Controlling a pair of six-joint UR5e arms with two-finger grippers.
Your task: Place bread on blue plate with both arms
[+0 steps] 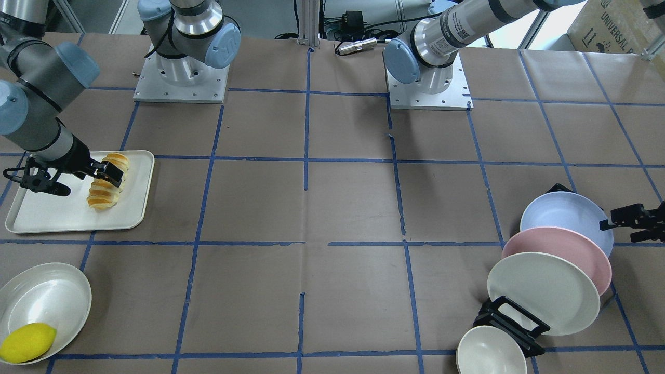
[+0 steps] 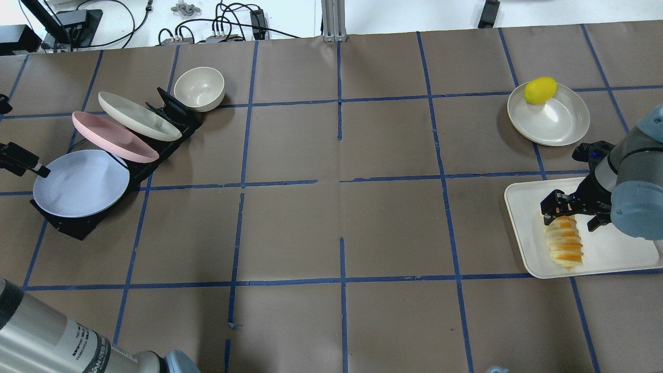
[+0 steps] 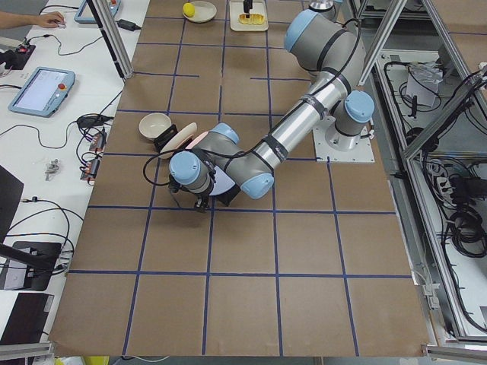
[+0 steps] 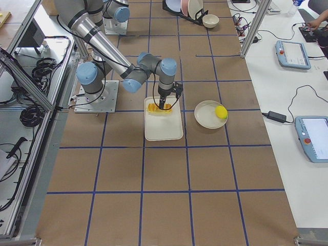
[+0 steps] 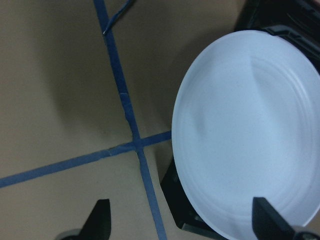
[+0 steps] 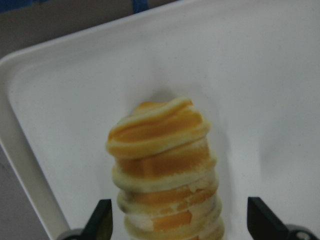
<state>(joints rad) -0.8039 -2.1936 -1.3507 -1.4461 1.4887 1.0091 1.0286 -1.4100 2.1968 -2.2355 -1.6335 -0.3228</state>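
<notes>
The bread (image 1: pixel 104 196) lies on a white tray (image 1: pixel 62 215); it also shows in the overhead view (image 2: pixel 563 243). My right gripper (image 1: pixel 101 174) is open just above the loaf's middle. In the right wrist view the bread (image 6: pixel 165 165) sits between its fingertips (image 6: pixel 102 220), apart from them. The blue plate (image 1: pixel 566 218) leans in a black rack (image 2: pixel 77 225) as the endmost plate. My left gripper (image 1: pixel 626 221) is open at the plate's rim. In the left wrist view the plate (image 5: pixel 250 130) reaches in between the fingertips (image 5: pixel 267 225).
A pink plate (image 1: pixel 563 254) and a cream plate (image 1: pixel 543 293) lean in the same rack, with a small cream bowl (image 1: pixel 491 353) beside it. A yellow lemon (image 1: pixel 26 342) lies in a shallow white dish (image 1: pixel 52 291) near the tray.
</notes>
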